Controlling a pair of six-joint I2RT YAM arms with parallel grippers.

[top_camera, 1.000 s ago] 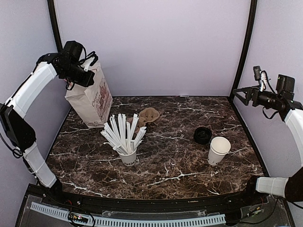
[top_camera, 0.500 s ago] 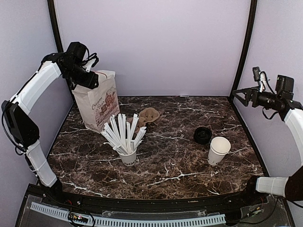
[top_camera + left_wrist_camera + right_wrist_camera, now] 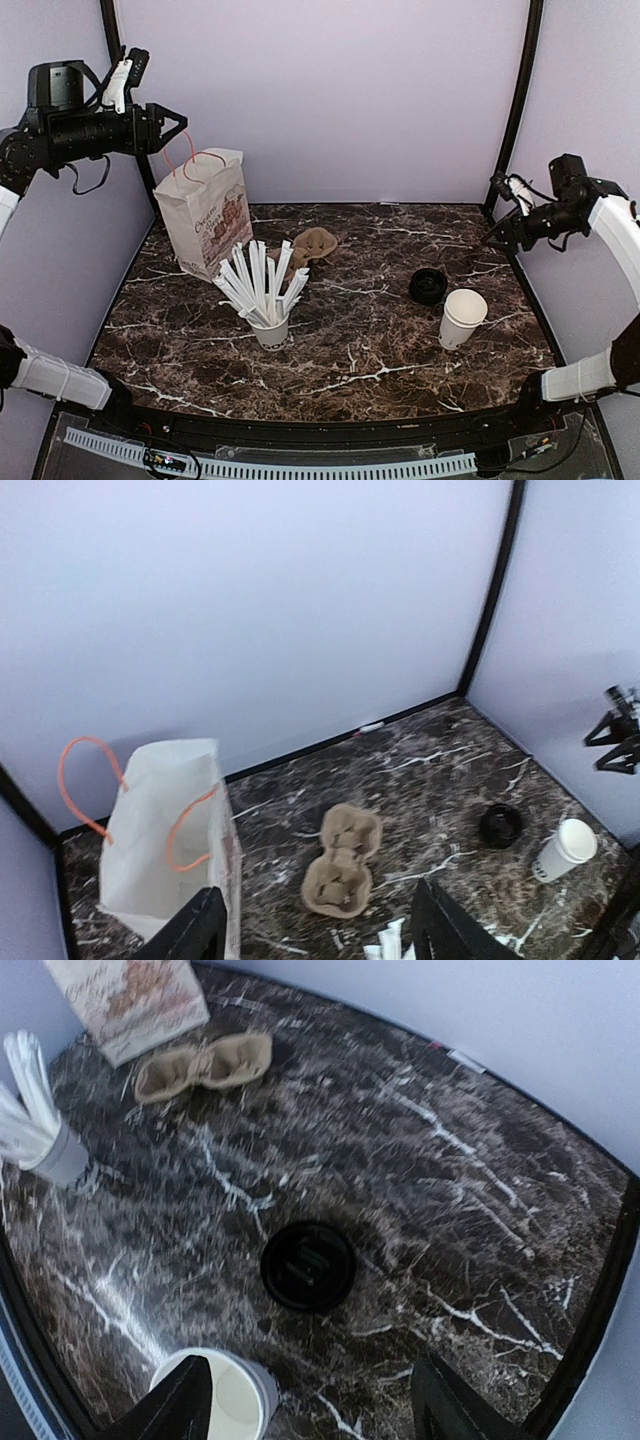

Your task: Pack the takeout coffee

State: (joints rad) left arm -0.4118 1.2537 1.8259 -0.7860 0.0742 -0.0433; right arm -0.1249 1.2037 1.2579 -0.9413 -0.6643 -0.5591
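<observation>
The takeout coffee is in two parts: a white paper cup (image 3: 462, 318) standing uncovered at the right, and its black lid (image 3: 428, 286) lying flat on the table just left of and behind it. The right wrist view looks down on the lid (image 3: 308, 1265) and the cup (image 3: 215, 1400). My right gripper (image 3: 495, 212) hovers open above and behind them, holding nothing. High at the far left, my left gripper (image 3: 165, 125) is open and empty, clear of the white paper bag (image 3: 205, 215). The bag (image 3: 165, 840) stands upright with its orange handles up.
A brown two-cup cardboard carrier (image 3: 310, 245) lies behind the middle of the table. In front of it stands a white cup of wrapped straws (image 3: 265, 300). Black frame posts (image 3: 515, 100) run up the back corners, and lilac walls close three sides.
My left gripper let go of the bag and drew back up and to the left. The bag now stands upright on its own. My right gripper swung downward toward the table, its jaws narrower.
</observation>
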